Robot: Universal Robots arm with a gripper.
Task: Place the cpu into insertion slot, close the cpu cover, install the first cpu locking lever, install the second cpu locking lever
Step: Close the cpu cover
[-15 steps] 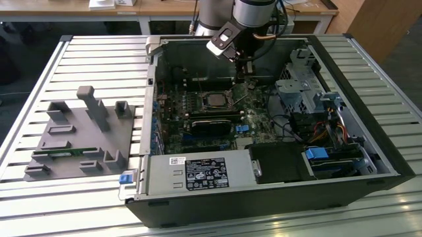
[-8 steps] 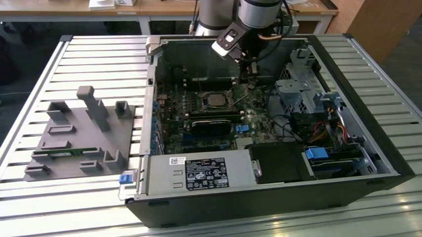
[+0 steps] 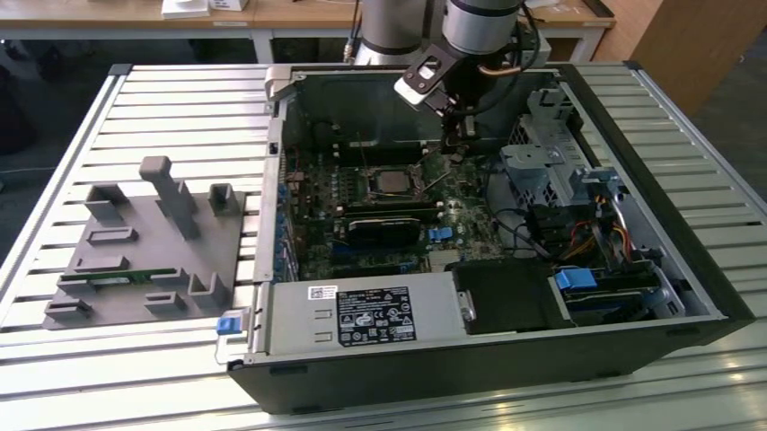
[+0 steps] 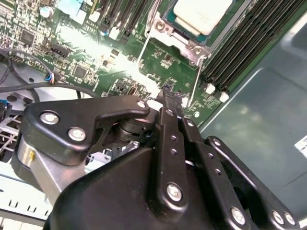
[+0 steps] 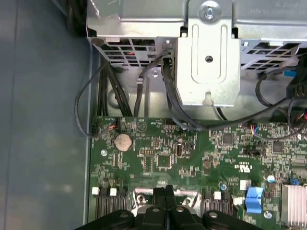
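Lying socketed, the cpu (image 4: pixel 199 14) — second wrist view; nothing pinched.

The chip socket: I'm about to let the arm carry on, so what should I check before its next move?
1. Chip lying flat in its seat: ok.
2. Cover frame down around the chip: ok, as far as the second wrist view shows.
3. Wire levers latched: cannot tell.
4. End effector shut, tips low beside the cover frame: ok.
5. Anything pinched in the end effector: no.
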